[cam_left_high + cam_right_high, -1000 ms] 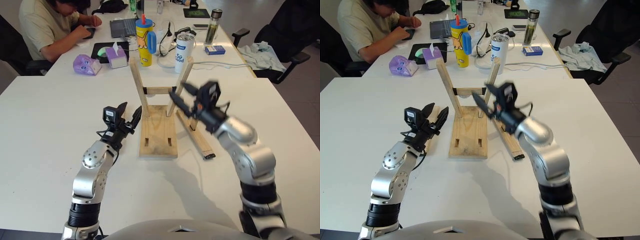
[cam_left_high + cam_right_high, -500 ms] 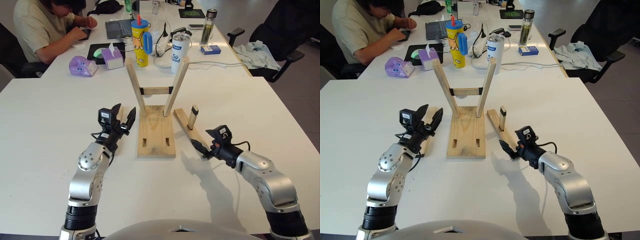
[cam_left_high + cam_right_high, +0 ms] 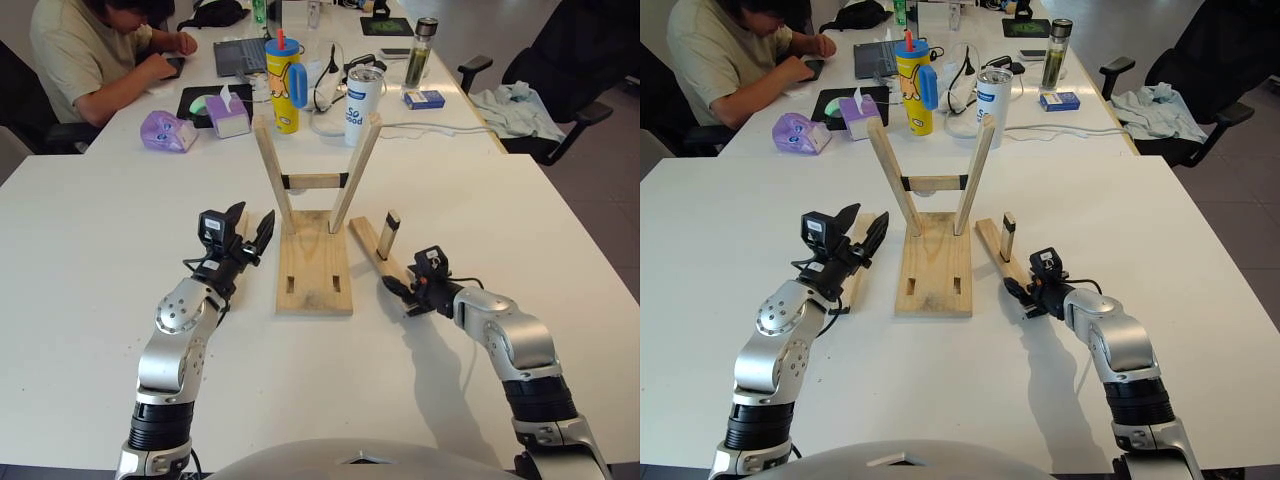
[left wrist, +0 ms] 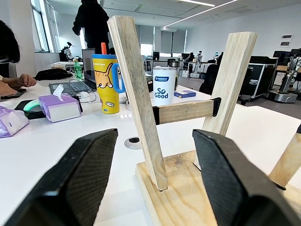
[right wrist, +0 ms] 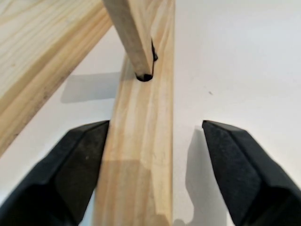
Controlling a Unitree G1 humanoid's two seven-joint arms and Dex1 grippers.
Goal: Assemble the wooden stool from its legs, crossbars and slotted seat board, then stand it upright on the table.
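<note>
The right arm is reaching low over the table (image 3: 90, 260), with the right gripper (image 3: 398, 296) spread around the near end of the loose leg (image 3: 371, 238) lying beside the seat board (image 3: 315, 272). The left gripper (image 3: 252, 222) is hovering, spread, just left of the board and facing its two standing legs (image 3: 271, 170). Behind, a yellow cup (image 3: 287, 95) is holding a straw (image 3: 281, 38).

Both head eyes are looking down over the same counter (image 3: 80, 260). The left wrist camera is facing the upright legs (image 4: 138, 94) closely; the right one, a lying leg (image 5: 141, 155).
</note>
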